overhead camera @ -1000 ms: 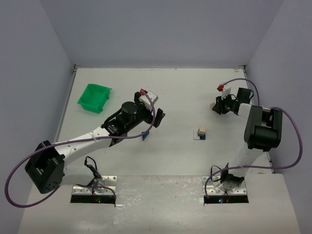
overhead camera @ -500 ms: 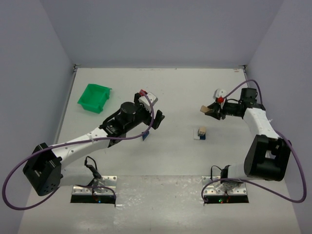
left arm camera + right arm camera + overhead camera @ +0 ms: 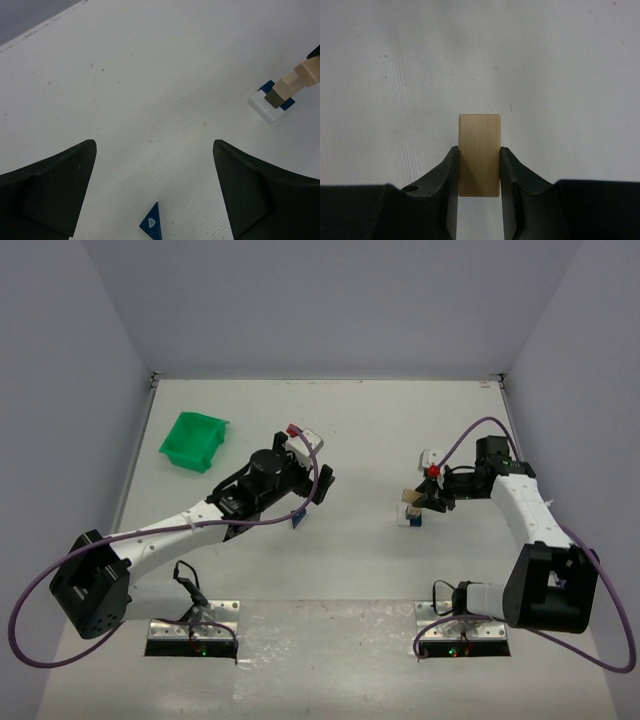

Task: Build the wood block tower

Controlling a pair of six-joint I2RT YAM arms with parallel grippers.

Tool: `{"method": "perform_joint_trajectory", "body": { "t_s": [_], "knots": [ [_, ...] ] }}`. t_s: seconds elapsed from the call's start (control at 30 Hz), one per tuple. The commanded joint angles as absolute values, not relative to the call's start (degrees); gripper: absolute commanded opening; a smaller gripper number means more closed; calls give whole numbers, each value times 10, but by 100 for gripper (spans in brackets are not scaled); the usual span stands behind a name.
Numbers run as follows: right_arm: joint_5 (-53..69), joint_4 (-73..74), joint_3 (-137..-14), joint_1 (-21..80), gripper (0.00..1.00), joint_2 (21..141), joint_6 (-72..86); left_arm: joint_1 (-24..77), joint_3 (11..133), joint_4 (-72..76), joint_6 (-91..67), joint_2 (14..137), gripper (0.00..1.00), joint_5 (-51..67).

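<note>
Jaws of the right gripper [image 3: 479, 172] pinch a tan rectangular wooden block [image 3: 479, 145], long axis outward, just above the short wooden-block stack [image 3: 413, 516]. The left gripper [image 3: 155, 187] hangs wide open.

- Top view: bright, flat, diffuse light from overhead. The white table [image 3: 380, 420] is evenly exposed, and the walls around the table are tinted lavender.
- Shadows are soft and short, with a faint one on the table under the left arm [image 3: 190, 525].
- Top view is sharp across the table. The block stack [image 3: 412, 512] right of the table's middle is small but can still be made out.
- Left wrist: table texture and blue wedge [image 3: 151, 222] are crisp. The left gripper [image 3: 154, 145] has near-black fingers [image 3: 50, 195] with crushed detail, slightly soft.
- Right wrist: the tan block [image 3: 479, 135] is in focus and evenly lit. The right gripper [image 3: 479, 150] has dark fingers [image 3: 442, 180] with a thin sheen on their edges. Table grain behind is sharp.
</note>
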State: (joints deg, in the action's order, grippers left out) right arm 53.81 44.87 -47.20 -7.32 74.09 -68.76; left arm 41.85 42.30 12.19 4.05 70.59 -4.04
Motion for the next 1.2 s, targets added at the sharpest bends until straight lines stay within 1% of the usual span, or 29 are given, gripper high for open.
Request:
{"method": "perform_joint_trajectory", "body": {
  "t_s": [0.0, 0.23, 0.5, 0.57, 0.9, 1.17],
  "knots": [
    [502, 437, -465, -69, 14, 726, -681, 422, 446, 138, 48, 720, 100, -52],
    [506, 439, -466, -60, 16, 749, -711, 423, 448, 138, 59, 722, 100, -51],
    [496, 435, -489, -59, 18, 795, -706, 422, 445, 132, 61, 719, 100, -59],
    [487, 426, -485, -59, 19, 795, -706, 422, 444, 131, 61, 718, 100, -60],
    [469, 397, -480, -59, 19, 804, -693, 422, 442, 136, 62, 719, 100, -54],
    [481, 417, -483, -59, 21, 802, -717, 422, 444, 136, 64, 719, 100, -49]
  ]
}}
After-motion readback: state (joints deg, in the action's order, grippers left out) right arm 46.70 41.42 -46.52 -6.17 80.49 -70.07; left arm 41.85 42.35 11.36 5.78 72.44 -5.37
